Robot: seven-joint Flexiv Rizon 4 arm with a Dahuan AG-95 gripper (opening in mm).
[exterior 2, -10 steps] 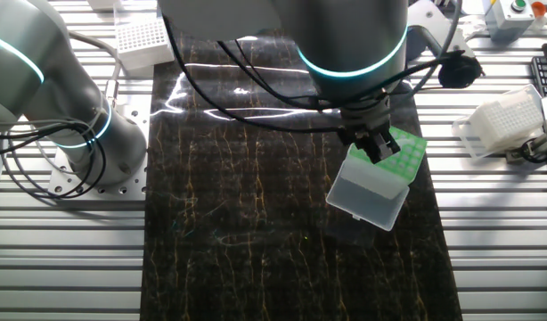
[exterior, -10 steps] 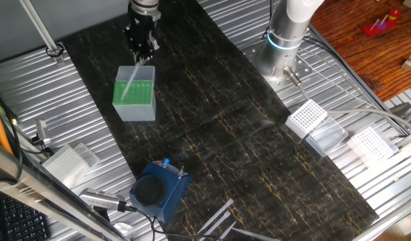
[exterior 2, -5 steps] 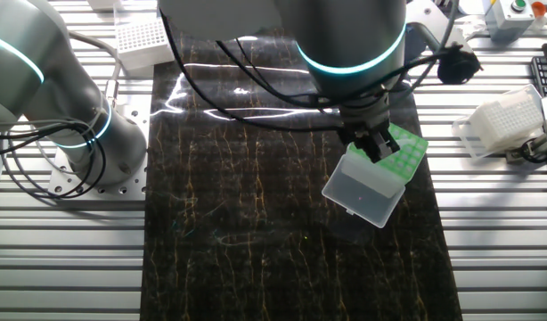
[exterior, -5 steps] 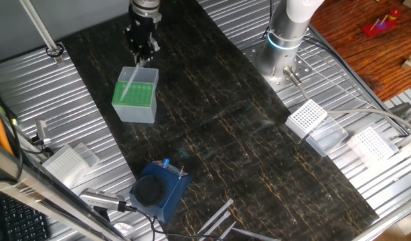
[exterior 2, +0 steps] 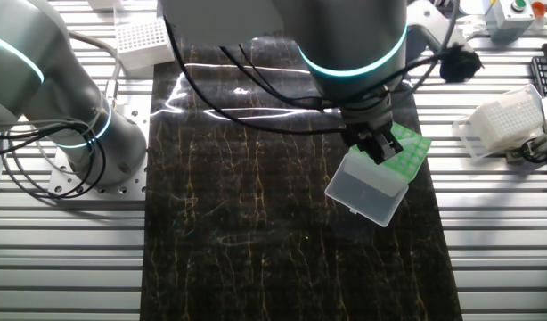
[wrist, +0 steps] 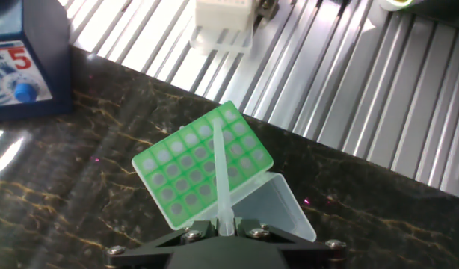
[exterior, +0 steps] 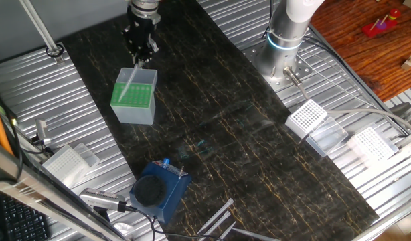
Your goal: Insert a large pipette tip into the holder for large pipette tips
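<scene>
The large pipette tip [wrist: 221, 173], a translucent whitish cone, is clamped at its thick end in my shut gripper [wrist: 226, 226]. It points down onto the bright green grid of the holder [wrist: 203, 164]. Its point lies over a hole near the grid's far edge; I cannot tell whether it is inside. In one fixed view the gripper [exterior: 140, 57] hangs above the holder's [exterior: 134, 102] far side, and the tip [exterior: 129, 83] slants across the green top. In the other fixed view the gripper [exterior 2: 377, 148] covers part of the holder [exterior 2: 408, 149], whose clear lid [exterior 2: 366, 189] lies open beside it.
A dark blue block with a round black top [exterior: 155, 191] stands near the mat's front. White perforated racks [exterior: 307, 118] [exterior: 370, 144] [exterior: 63, 163] sit on the metal slats on both sides. The arm's base [exterior: 284, 45] stands at the back right. Loose tubes [exterior: 216, 217] lie at the front.
The gripper with the tip has hardly moved, and the holder has moved slightly on the mat. The grip is unchanged.
</scene>
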